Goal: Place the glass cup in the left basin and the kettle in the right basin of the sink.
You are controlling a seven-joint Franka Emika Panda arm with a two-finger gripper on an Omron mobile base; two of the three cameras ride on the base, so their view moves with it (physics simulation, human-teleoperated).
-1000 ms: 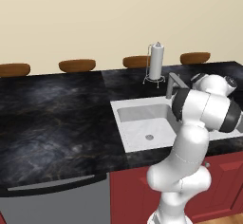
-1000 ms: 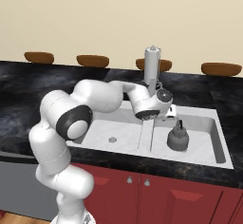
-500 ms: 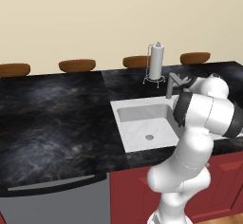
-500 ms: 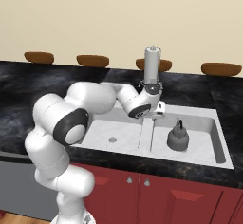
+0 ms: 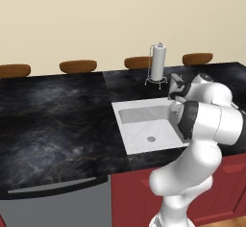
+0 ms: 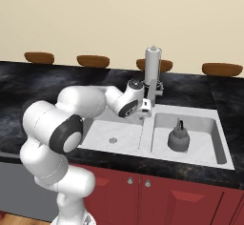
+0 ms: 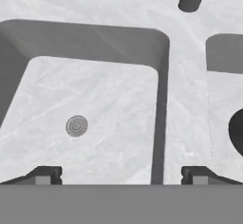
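Now the kettle (image 6: 179,138) sits upright in the right basin (image 6: 209,138) of the sink (image 6: 190,159), near its front and a little left of centre, its knobbed lid and thin handle pointing up; in the hand view a dark curved slice of the kettle (image 7: 236,129) shows at the right edge. The left basin (image 6: 102,132) holds nothing that I can make out but its small round drain (image 7: 76,126) (the glass cup is not something I can pick out in these views). The gripper (image 7: 121,174) hangs above the sink, over the divider between the two basins, and looks down on it: its fingers (image 7: 45,174) are spread wide with nothing between them, one tip over the left basin's floor and the other over the divider's right side. From the right base view the gripper (image 6: 145,106) is near the sink's back edge, just in front of the grey faucet (image 6: 155,89), with the white arm (image 6: 86,102) reaching over the left basin. A white paper-towel roll (image 5: 158,65) stands on the black marble desk (image 5: 53,120) behind the sink, and four brown stools (image 5: 78,66) line the far side of the desk. Red cabinets (image 6: 157,193) run below the sink.
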